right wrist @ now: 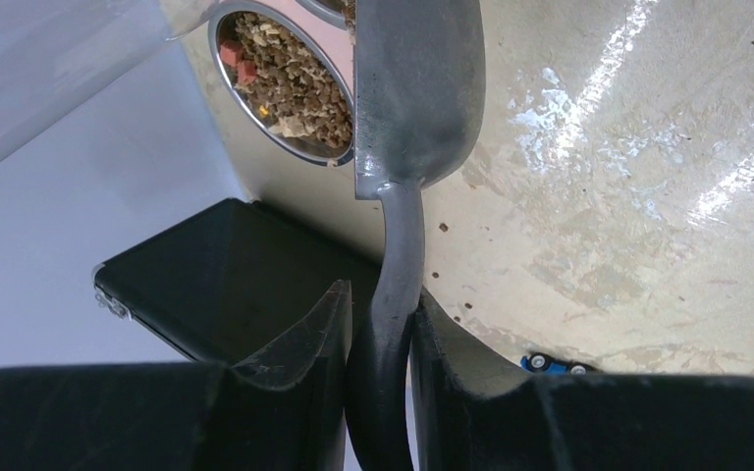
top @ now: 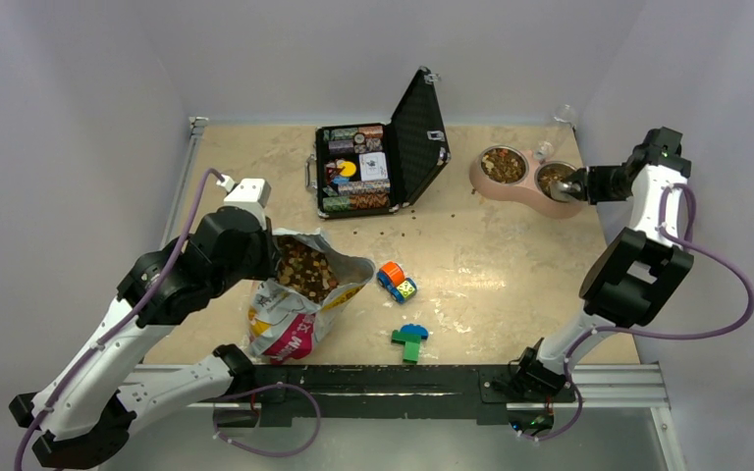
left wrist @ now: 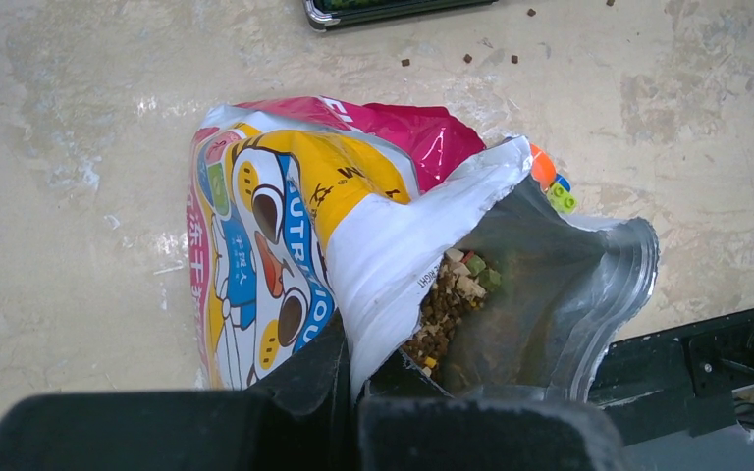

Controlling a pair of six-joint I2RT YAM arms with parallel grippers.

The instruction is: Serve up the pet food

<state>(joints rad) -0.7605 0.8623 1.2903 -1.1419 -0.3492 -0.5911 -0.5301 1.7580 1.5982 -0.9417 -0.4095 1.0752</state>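
At the far right of the tan table (top: 491, 265), the right gripper (right wrist: 381, 306) holds a grey metal scoop (right wrist: 417, 88) over the pink twin-bowl feeder (top: 526, 193), its jaws drawn to a slim gap and clamped on the scoop's curved handle. This looks like the emptying step: the scoop shows its back, tipped toward the right-hand steel bowl, and both bowls already carry pet food (right wrist: 290, 83), small brown and tan kibble. More of it fills the open, brightly printed foil bag (left wrist: 255, 245) lying by the left arm, and stray bits dot the table. The left gripper (left wrist: 358, 368) is fully closed, pinching the bag's white inner rim so the mouth gapes. Next would likely be lifting the scoop clear of the feeder, then carrying it across to the bag mouth, passing above the small orange and blue toy car (top: 396, 282)
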